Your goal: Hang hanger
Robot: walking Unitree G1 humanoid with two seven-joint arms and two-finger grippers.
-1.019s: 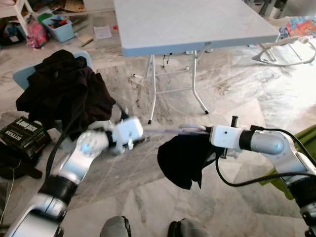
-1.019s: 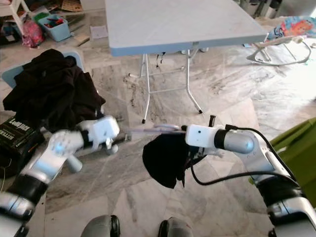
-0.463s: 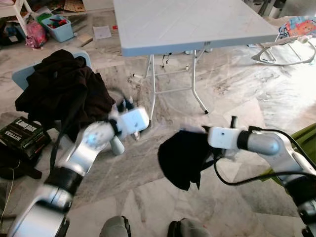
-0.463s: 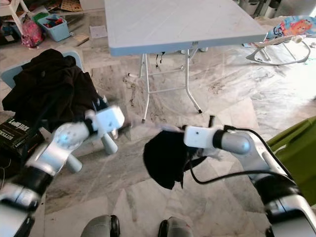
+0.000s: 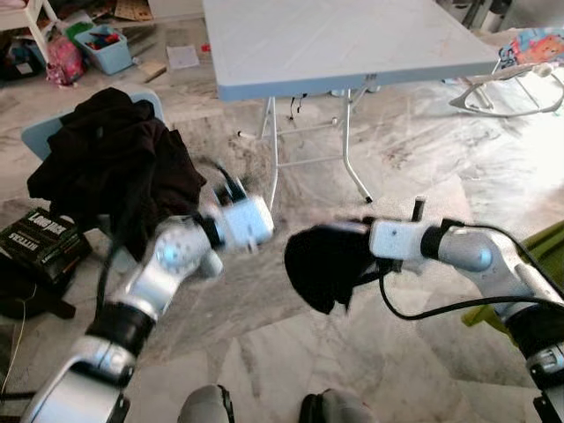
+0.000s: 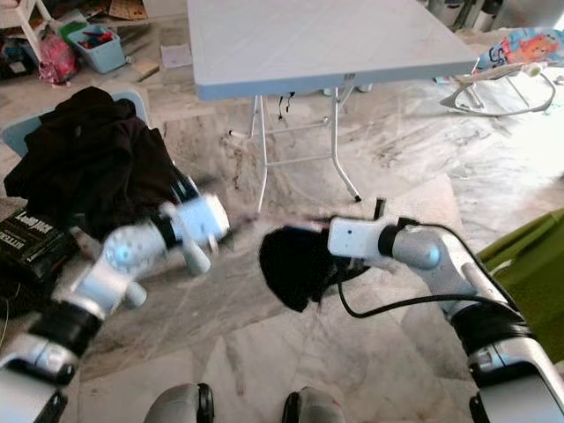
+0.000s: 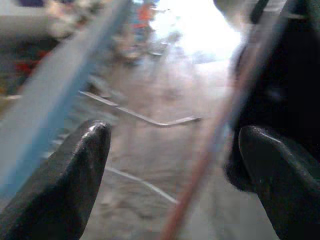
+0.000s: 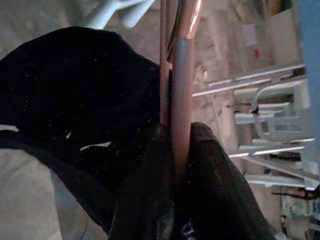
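Nearest, the right gripper (image 8: pixel 175 150) clenches a pinkish hanger (image 8: pixel 181 75) draped with black cloth (image 5: pixel 322 264). Left of it, the left gripper (image 7: pixel 172 150) is spread, the hanger's rod between its fingers. Farther left, dark clothes (image 5: pixel 115 167) heap on a chair (image 5: pixel 40 132). Far left, a blue bin (image 5: pixel 106 48) holds colourful items beside the table (image 5: pixel 335 40).

Camera arrangement: stereo head pair and two wrist cameras.
Head views look down, sharing the grey folding table (image 5: pixel 344 44); wrist views sit close along black fingers (image 7: pixel 75 185).
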